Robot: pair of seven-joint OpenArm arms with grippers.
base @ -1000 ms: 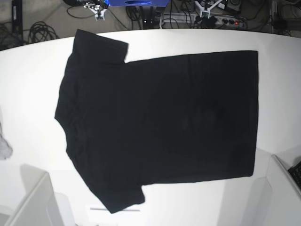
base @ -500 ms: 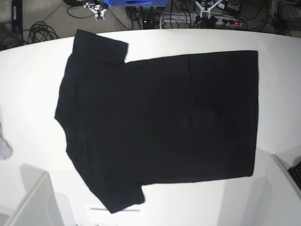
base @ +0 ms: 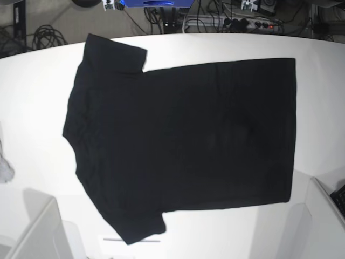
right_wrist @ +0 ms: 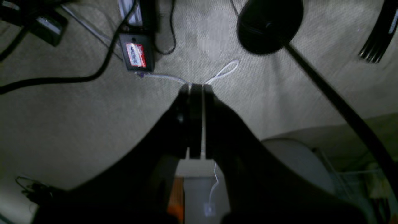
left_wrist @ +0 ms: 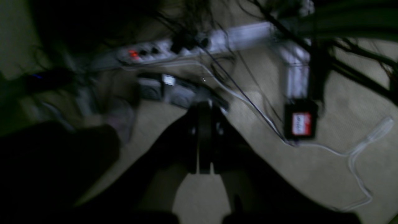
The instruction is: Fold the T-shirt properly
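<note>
The table [base: 38, 91] carried the T-shirt [base: 183, 140], spread flat and plain black side up, collar toward the base view's left, hem toward its right, exactly as a second before. Only the arms had changed: their tips had slid almost out of the top edge of that view. The left gripper [left_wrist: 201, 138] and right gripper [right_wrist: 195, 121] hung over cabled floor, jaws pressed together, empty. Folding seemingly had not begun.

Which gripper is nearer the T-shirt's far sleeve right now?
Right. The right gripper sits just past the table's far edge, almost straight behind that sleeve. The left gripper is beyond the same edge, toward the hem end. Neither touches the T-shirt.
</note>
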